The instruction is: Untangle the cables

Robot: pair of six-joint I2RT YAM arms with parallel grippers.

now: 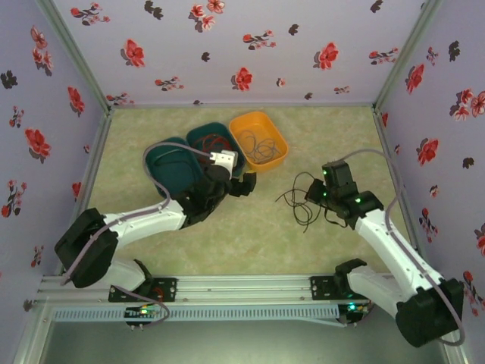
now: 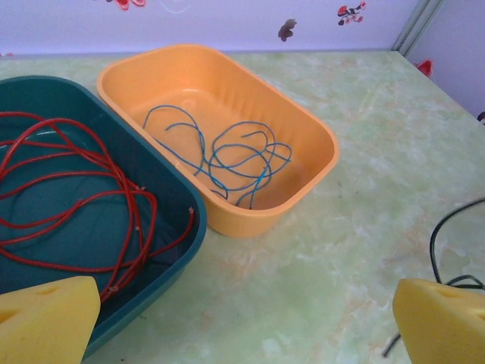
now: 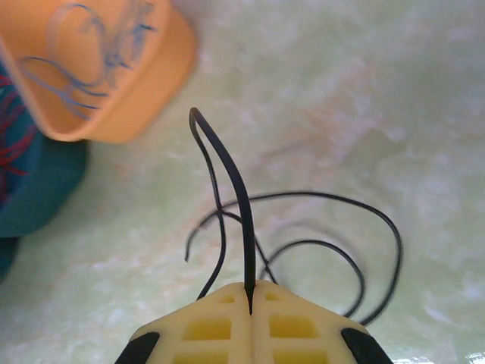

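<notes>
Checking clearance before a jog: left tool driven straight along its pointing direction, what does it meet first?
The open left tool would probably meet the near wall of the orange tray holding the blue cable, past bare table. Depth unclear; the table could come first.

This is a robotics lab test cell, not a lived-in room. A pale green marbled tabletop (image 1: 250, 243) is boxed in on three sides by walls (image 1: 227, 30) papered in lilac flower print. At the tabletop's far corners the walls meet at bare metal posts (image 1: 74, 53). Along the tabletop's near edge runs an aluminium rail (image 1: 242, 286). Two robot arms are bolted to the rail, the left arm (image 1: 144, 220) and the right arm (image 1: 386, 243), and both reach in over the tabletop.
</notes>
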